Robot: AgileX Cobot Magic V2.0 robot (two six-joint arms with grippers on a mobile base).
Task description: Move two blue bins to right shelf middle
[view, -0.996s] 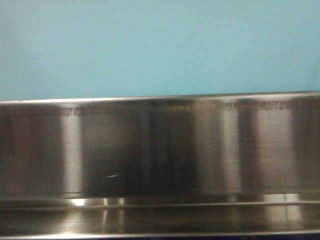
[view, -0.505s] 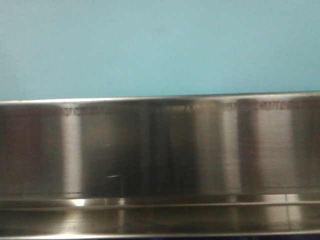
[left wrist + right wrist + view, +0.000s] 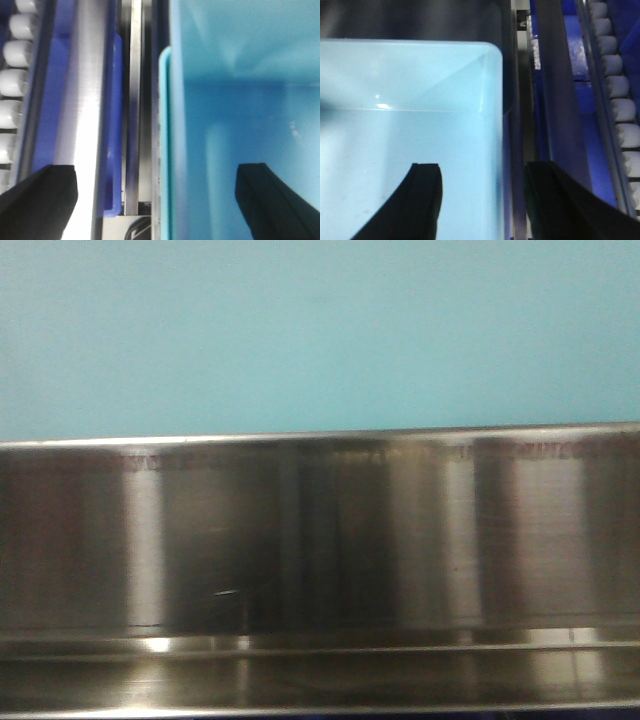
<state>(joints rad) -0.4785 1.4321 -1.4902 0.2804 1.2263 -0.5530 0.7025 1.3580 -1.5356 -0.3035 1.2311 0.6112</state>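
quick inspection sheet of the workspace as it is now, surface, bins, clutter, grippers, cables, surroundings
surface: brushed steel panel fills the front view; no tabletop seen
job's things: one light blue bin, empty where visible; second bin not seen
clutter: nothing seen
grippers: left gripper open, straddling a bin side wall; right gripper open, likewise straddling a bin wall
cables: a dark cable left of the bin wall, left wrist view
surroundings: white rollers and dark blue frame beside the bin; teal surface above the panel

Rollers (image 3: 12, 65) left, rail (image 3: 90, 100) between, bin (image 3: 240, 125) right — right wrist view mirrored.
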